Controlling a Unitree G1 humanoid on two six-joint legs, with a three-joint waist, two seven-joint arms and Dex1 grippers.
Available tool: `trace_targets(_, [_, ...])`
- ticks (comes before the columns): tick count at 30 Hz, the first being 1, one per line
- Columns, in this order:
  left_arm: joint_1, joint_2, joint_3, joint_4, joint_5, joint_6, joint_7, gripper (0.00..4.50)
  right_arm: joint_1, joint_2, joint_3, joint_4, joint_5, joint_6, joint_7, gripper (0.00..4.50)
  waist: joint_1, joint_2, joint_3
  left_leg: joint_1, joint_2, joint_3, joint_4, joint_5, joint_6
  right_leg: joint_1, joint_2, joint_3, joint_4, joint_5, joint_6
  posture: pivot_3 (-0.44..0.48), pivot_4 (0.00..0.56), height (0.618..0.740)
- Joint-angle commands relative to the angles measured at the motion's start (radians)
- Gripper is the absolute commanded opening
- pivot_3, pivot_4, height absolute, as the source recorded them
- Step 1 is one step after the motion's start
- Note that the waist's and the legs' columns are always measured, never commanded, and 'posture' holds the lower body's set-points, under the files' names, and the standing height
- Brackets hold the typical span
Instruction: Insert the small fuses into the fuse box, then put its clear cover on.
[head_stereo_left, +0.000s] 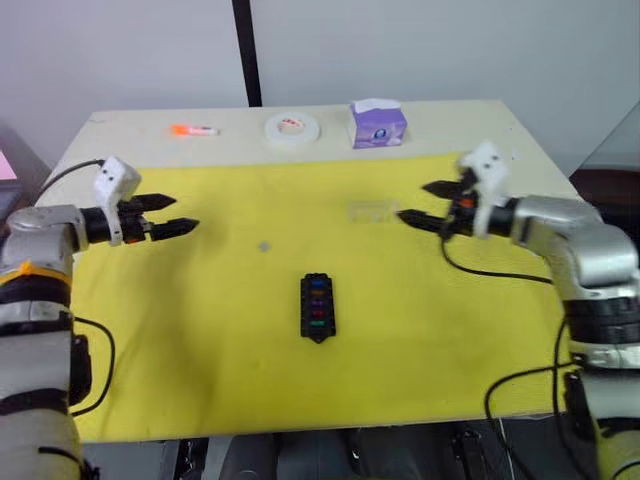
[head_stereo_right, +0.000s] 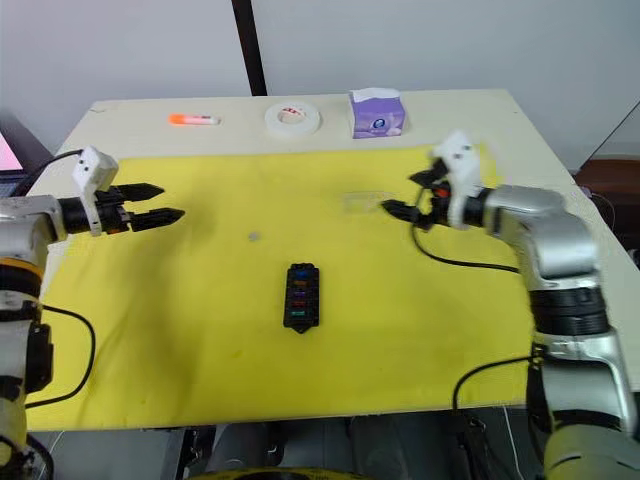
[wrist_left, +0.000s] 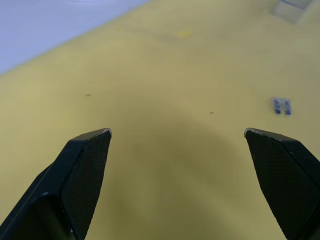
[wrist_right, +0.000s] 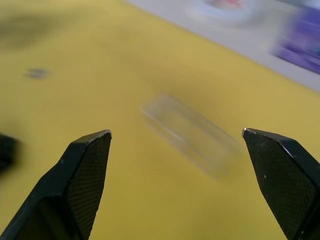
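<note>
Two grippers hover with fingers spread, left gripper (head_stereo_left: 178, 214) and right gripper (head_stereo_left: 425, 203), over a yellow mat (head_stereo_left: 200, 330) on the pale surface (head_stereo_left: 140, 125). The fuse box (head_stereo_left: 318, 306) lies mid-mat, seemingly filled; the clear cover (wrist_right: 192, 134) lies beside the right fingers.

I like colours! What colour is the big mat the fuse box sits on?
Yellow. The mat under the black fuse box shows best in the right eye view.

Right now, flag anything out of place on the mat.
One small grey fuse lies loose on the yellow mat, apart from the fuse box, which already holds coloured fuses. The clear cover lies off the box, near the right gripper.
</note>
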Motion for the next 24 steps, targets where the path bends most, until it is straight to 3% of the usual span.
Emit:
trace_targets(1, [-0.033, -0.032, -0.032, 0.052, 0.035, -0.028, -0.046, 4.5, -0.016, 0.019, 0.025, -0.158, 0.068, 0.083, 0.006, 4.48, 0.006, 0.0, 0.0, -0.002, 0.0, -0.001, 0.0, 0.0, 0.0, -0.001, 0.0, -0.001, 0.0, 0.0, 0.0, 0.0, 0.15, 0.74])
trace_targets(8, [-0.085, -0.154, -0.075, 0.112, 0.073, -0.039, -0.112, 4.5, 0.03, 0.023, 0.09, -0.31, 0.113, 0.155, 0.003, 4.48, 0.024, 0.0, 0.0, -0.01, -0.002, -0.001, 0.007, 0.0, 0.0, -0.003, -0.003, -0.003, -0.002, 0.001, 0.001, 0.0, 0.15, 0.74])
trace_targets(18, [-0.083, -0.268, -0.093, 0.14, 0.105, -0.054, -0.13, 4.5, 0.06, 0.026, 0.081, -0.335, 0.117, 0.18, -0.056, 4.48, 0.025, 0.0, 0.0, -0.01, -0.001, -0.002, 0.007, 0.0, 0.0, -0.003, -0.002, -0.003, -0.001, 0.002, 0.001, 0.0, 0.15, 0.74])
trace_targets(21, [-0.08, -0.297, -0.094, 0.162, 0.113, -0.05, -0.124, 3.9, 0.064, 0.03, 0.074, -0.333, 0.118, 0.184, -0.075, 4.5, 0.029, 0.0, 0.0, -0.009, -0.001, -0.002, 0.007, 0.0, 0.0, -0.003, -0.002, -0.003, -0.001, 0.002, 0.001, 0.0, 0.15, 0.74])
trace_targets(24, [-0.079, -0.311, -0.094, 0.177, 0.115, -0.021, -0.138, 2.9, 0.069, 0.028, 0.07, -0.335, 0.12, 0.189, -0.091, 4.5, 0.03, 0.0, 0.0, -0.01, -0.001, -0.002, 0.007, 0.0, 0.0, -0.003, -0.003, -0.003, -0.001, 0.002, 0.001, 0.0, 0.15, 0.74])
